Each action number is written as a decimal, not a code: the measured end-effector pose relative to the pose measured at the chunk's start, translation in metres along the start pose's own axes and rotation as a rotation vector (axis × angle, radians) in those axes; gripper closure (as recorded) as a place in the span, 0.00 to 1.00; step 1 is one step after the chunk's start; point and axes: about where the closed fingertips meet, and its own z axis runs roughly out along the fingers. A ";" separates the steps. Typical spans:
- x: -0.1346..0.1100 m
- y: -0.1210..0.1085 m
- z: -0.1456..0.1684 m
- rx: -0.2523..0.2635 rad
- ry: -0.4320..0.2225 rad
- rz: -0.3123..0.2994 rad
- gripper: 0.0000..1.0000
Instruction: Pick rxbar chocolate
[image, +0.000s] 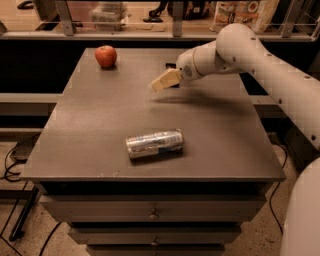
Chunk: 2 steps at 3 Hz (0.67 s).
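A small dark corner of the black rxbar chocolate (170, 65) shows at the far middle of the table; my gripper hides most of it. My gripper (164, 80), with tan tips, hangs just above the table in front of and slightly left of the bar. The white arm reaches in from the right. Nothing shows in the gripper.
A silver-blue can (154, 143) lies on its side near the front middle of the grey table (90, 130). A red apple (106, 56) sits at the far left corner. Drawers are below the tabletop. A shelf rail with items runs behind the table.
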 end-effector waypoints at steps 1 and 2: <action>0.008 -0.010 0.013 0.005 -0.027 0.056 0.00; 0.018 -0.022 0.022 0.011 -0.049 0.107 0.15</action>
